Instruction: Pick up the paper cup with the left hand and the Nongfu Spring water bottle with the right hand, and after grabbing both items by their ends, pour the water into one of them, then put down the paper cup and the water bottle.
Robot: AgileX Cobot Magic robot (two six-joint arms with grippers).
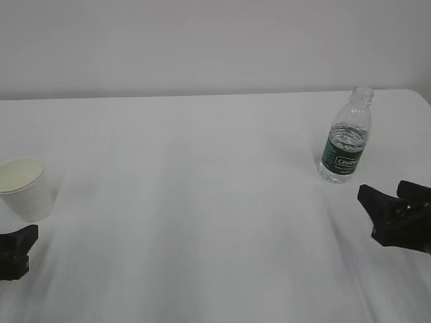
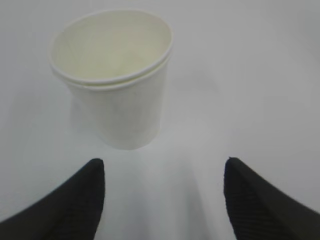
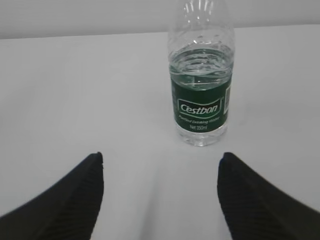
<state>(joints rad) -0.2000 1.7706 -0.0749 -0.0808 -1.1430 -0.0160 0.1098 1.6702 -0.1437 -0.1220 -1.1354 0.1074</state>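
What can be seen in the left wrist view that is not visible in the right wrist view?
Only the left wrist view shows the paper cup, upright and empty, ahead of the open left gripper. Only the right wrist view shows the water bottle, upright, with water inside, ahead of the open right gripper. Both show the white table and nothing held.

A plain white table (image 1: 202, 202) carries two things, well apart. A small white paper cup (image 1: 25, 188) with a cream inside stands upright at its left edge. A clear ribbed plastic bottle (image 1: 345, 145) with a dark green label stands upright on the right, capless.
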